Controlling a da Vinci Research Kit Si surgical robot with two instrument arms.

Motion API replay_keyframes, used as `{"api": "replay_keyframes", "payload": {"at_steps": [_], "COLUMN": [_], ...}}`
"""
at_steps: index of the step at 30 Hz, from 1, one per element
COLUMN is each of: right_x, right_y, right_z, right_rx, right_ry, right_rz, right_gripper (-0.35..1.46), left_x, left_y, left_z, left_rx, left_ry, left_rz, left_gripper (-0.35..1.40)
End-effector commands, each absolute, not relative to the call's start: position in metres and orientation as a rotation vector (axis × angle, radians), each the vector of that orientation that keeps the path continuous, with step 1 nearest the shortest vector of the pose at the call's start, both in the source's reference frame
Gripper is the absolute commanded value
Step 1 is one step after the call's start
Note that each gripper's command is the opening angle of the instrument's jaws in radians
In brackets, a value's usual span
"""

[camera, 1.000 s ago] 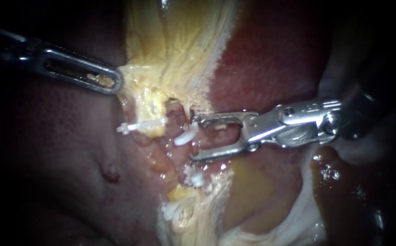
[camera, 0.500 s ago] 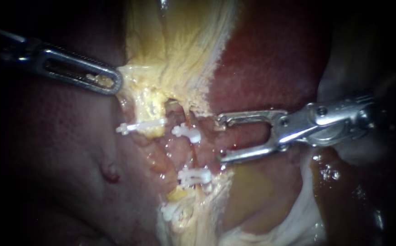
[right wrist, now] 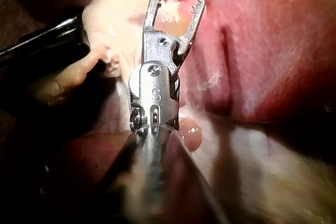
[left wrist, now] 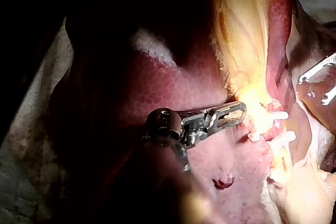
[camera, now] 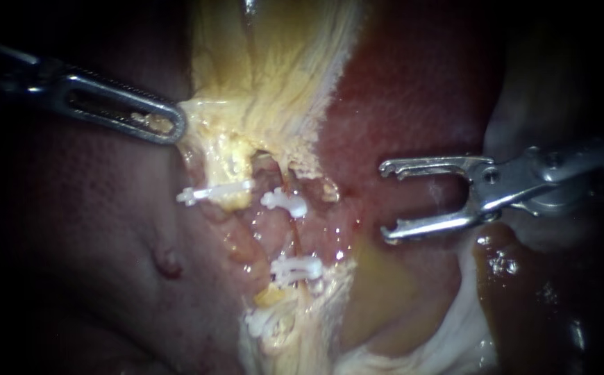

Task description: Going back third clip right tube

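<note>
Jaws apart and empty, the silver right instrument [camera: 385, 200] should retreat toward 3 o'clock, clear of the white plastic clips [camera: 284, 201], while the slotted left instrument [camera: 172, 126] clamps yellow tissue [camera: 229, 156].

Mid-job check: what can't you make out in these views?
Lowest clip: endoscope view, half buried in yellow tissue.
Right tool shaft: endoscope view, lost in darkness at the edge.
Left tool shaft: left wrist view, blurred and in shadow.
</note>
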State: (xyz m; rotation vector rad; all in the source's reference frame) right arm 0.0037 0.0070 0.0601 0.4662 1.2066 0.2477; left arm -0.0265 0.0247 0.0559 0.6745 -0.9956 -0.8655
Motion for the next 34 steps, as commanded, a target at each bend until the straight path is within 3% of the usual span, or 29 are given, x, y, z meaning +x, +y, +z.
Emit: {"api": "replay_keyframes", "payload": {"at_steps": [1,18,34], "right_x": [0.0038,0.0037,0.0038], "right_y": [0.0068,0.0065,0.0066], "right_z": [0.0603,0.06,0.0598], "right_rx": [0.463,0.469,0.465], "right_ry": [1.205,1.207,1.208], "right_rz": [0.249,0.244,0.24], "right_gripper": [0.5,0.5,0.5], "left_x": [-0.0268,-0.0336,-0.0343], "left_y": [0.0246,0.0223,0.0219], "left_z": [0.0562,0.0616,0.0622], "left_rx": [0.668,0.704,0.713], "left_ry": [-0.995,-0.992,-0.986], "left_rz": [-0.869,-0.827,-0.829], "left_gripper": [-0.35,-0.35,-0.35]}}
